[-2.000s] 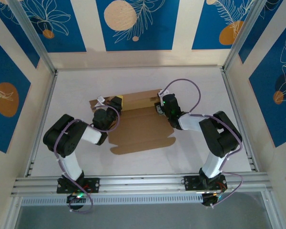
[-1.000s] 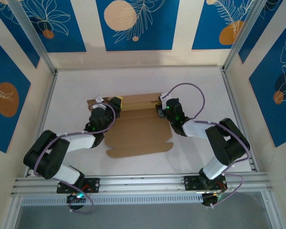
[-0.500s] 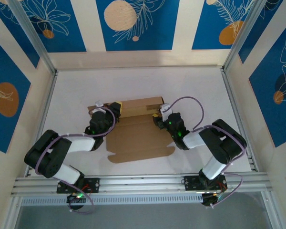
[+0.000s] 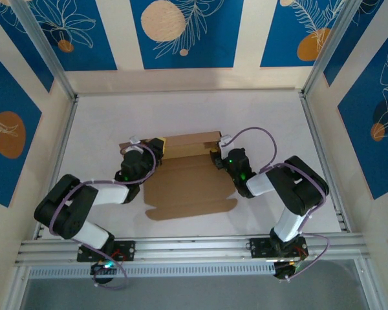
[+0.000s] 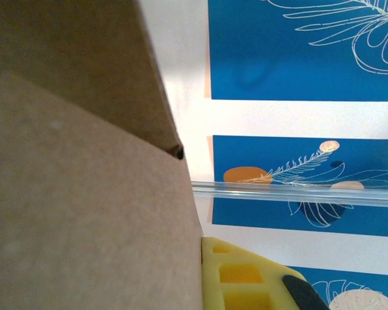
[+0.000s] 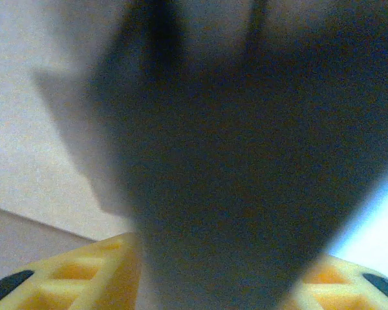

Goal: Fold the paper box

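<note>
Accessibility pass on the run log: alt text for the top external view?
A flat brown cardboard box, partly folded with its far strip raised, lies in the middle of a white table. The left gripper is at the box's far-left corner and the right gripper at its far-right corner.

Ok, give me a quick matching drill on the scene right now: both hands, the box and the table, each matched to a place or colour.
Things:
1. left hand
2. right hand
3. paper box
4. table

Place or colour:
A. brown
B. at the box's far right corner
C. pale, off-white
D. at the box's far left corner

Pairs: 1-D, 2-B, 3-A, 4-C
</note>
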Tool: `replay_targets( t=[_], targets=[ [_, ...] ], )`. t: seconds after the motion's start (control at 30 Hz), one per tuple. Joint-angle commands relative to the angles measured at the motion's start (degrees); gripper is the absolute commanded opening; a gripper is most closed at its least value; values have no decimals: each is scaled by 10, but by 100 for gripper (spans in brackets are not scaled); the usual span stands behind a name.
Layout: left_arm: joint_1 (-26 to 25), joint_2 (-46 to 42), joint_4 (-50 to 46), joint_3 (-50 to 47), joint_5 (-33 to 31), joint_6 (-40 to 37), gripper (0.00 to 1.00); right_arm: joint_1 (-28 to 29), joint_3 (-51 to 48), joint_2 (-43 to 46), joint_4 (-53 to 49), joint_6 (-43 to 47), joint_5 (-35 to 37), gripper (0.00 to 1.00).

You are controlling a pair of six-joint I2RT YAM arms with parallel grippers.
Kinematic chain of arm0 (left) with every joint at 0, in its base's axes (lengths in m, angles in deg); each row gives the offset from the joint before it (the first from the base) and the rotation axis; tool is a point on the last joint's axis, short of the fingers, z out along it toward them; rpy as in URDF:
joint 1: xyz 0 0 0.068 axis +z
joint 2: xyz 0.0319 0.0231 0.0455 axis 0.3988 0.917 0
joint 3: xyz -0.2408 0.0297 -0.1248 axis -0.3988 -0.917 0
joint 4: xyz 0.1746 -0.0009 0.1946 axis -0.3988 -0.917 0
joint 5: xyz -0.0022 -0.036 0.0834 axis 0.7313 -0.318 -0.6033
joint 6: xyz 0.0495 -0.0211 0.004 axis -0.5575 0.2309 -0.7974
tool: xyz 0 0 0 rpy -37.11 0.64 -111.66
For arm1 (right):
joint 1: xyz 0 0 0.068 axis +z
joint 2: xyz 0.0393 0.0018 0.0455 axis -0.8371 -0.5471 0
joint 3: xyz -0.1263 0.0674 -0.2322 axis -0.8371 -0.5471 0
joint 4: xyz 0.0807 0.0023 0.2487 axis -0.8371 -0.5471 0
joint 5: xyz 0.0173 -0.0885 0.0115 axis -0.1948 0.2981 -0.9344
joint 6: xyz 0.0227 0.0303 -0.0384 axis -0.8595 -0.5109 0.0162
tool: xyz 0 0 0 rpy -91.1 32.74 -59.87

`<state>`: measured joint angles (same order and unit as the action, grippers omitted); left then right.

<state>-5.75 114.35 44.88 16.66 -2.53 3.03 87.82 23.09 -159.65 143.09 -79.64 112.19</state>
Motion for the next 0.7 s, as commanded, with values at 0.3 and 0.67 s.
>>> replay_targets(
  t=[0.3,0.67],
  targets=[
    [8,31,-20,8,28,-10,0,-12,62,19,-111,-34,15,32],
    [8,23,-14,10,34,-6,0,19,119,-24,-164,-4,96,5]
  ],
)
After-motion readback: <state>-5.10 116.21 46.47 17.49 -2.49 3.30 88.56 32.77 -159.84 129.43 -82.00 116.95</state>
